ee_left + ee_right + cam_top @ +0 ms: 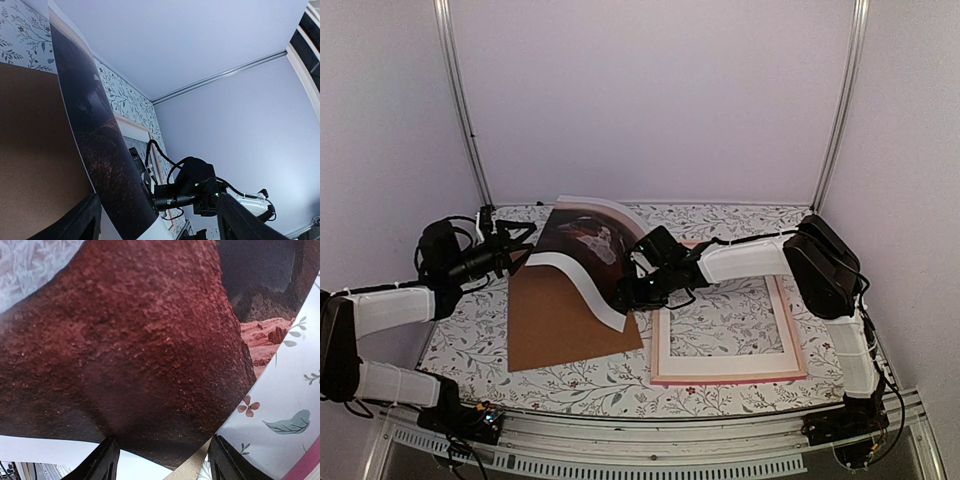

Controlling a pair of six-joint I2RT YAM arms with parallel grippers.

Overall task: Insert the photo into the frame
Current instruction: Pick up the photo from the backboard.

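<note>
Photo (588,235) arches over the board (555,325), ten o'clock of the frame (790,372). It sits between my left gripper (520,248) and right gripper (628,292), both open, neither pinching. It looks light, floppy and easily creased, so I'd grip the white margin.

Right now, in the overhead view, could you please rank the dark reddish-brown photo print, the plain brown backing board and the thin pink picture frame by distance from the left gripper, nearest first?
From the left gripper:
1. Dark reddish-brown photo print, curled, right beside it.
2. Plain brown backing board, lying flat, close by.
3. Thin pink picture frame, far right side.
</note>
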